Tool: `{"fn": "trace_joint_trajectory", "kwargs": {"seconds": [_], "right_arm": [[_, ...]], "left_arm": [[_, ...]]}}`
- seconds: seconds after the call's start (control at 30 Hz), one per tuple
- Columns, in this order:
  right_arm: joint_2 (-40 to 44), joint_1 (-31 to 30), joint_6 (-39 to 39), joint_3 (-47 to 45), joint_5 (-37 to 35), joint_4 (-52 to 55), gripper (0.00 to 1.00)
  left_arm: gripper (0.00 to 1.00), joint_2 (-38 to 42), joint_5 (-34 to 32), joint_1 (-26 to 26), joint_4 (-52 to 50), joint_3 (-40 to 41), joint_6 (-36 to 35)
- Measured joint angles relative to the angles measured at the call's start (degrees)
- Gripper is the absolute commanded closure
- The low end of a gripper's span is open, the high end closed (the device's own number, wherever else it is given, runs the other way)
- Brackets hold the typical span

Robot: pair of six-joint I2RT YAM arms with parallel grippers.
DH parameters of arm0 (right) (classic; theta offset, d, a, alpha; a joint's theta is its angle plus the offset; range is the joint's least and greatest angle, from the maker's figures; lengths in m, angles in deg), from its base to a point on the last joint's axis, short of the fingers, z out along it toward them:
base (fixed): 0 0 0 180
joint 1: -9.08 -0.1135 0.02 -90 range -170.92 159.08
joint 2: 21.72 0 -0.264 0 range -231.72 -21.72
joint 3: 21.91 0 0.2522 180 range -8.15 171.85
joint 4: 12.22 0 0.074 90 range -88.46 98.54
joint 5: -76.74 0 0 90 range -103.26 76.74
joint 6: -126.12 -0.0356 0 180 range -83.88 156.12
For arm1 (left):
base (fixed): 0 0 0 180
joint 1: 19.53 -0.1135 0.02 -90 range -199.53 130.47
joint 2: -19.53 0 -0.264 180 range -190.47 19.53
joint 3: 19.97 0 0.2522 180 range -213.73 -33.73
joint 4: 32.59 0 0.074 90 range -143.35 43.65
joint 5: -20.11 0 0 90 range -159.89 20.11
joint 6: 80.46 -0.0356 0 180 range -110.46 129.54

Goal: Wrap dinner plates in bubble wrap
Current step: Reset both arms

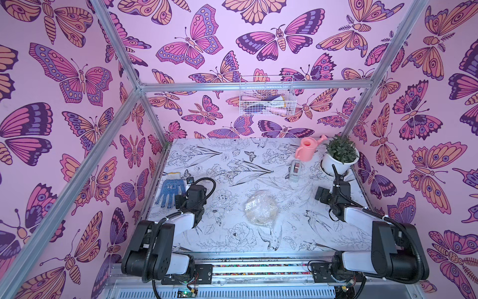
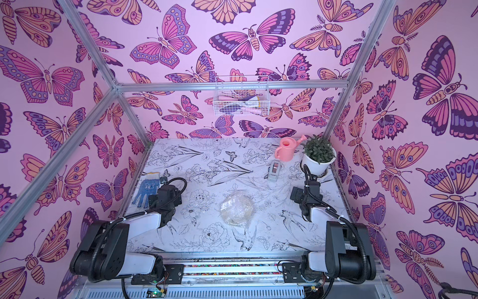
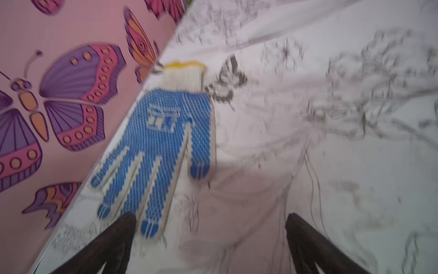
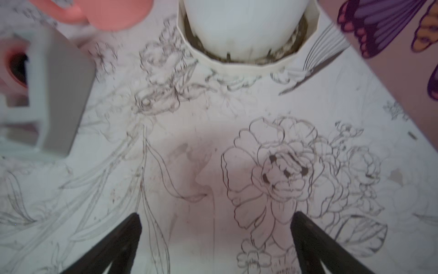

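Clear, crinkly bubble wrap (image 1: pixel 261 204) lies bunched over the plate (image 1: pixel 260 218) at the middle of the table (image 1: pixel 232 160), a touch toward 6 o'clock. You can see the cream-yellow disc through the film in both top views.

By the look of it, the wrapping is done or all but done. The sheet covers the whole plate and gathers round its edge, with what seems a small loose tail at the bundle's 5 o'clock side. You cannot tell from here whether the folds underneath are tucked or taped. If anything is left, it is securing that tail. No second plate shows anywhere.

Your left gripper (image 3: pixel 211 218) hangs at 9 o'clock beside the glove (image 3: pixel 163 142), jaws spread wide with nothing between them. Your right gripper (image 4: pixel 215 217) hangs at 3 o'clock, jaws equally wide and empty. It faces the white plant pot (image 4: pixel 244 26), with the grey tape dispenser (image 4: pixel 54 95) off to one side. Both grippers sit well apart from the bundle.

As for writing, the glove's palm carries a printed blue block of characters, too blurred to read. Nothing is legible on the tape dispenser or on the pink watering can (image 1: pixel 307 148) at 1 o'clock.
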Motion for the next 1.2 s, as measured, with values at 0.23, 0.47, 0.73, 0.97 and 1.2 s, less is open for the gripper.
{"fn": "trace_joint_trajectory", "kwargs": {"seconds": [0.23, 0.47, 0.73, 0.97, 1.2], "right_arm": [[-4.9, -0.4, 3.0, -3.8, 3.5, -21.5, 0.01], [-9.4, -1.6, 4.7, -5.7, 4.5, -30.2, 0.01], [-9.1, -2.0, 6.3, -4.0, 6.1, -29.0, 0.01], [-9.1, -2.0, 6.5, -3.7, 6.8, -28.7, 0.01], [-7.3, -2.0, 6.9, -10.4, 6.9, -37.7, 0.01]], "left_arm": [[0.01, -6.9, -1.5, -5.4, 21.8, 6.3, -1.5], [0.01, -7.4, -1.5, -5.0, 26.2, 2.9, -1.9], [0.01, -7.4, -1.5, -5.0, 26.6, 2.9, -1.9], [0.01, -7.4, -1.5, -5.3, 26.6, 2.9, -1.9], [0.01, -7.4, -1.5, -5.7, 26.6, 2.9, -1.9]]}}
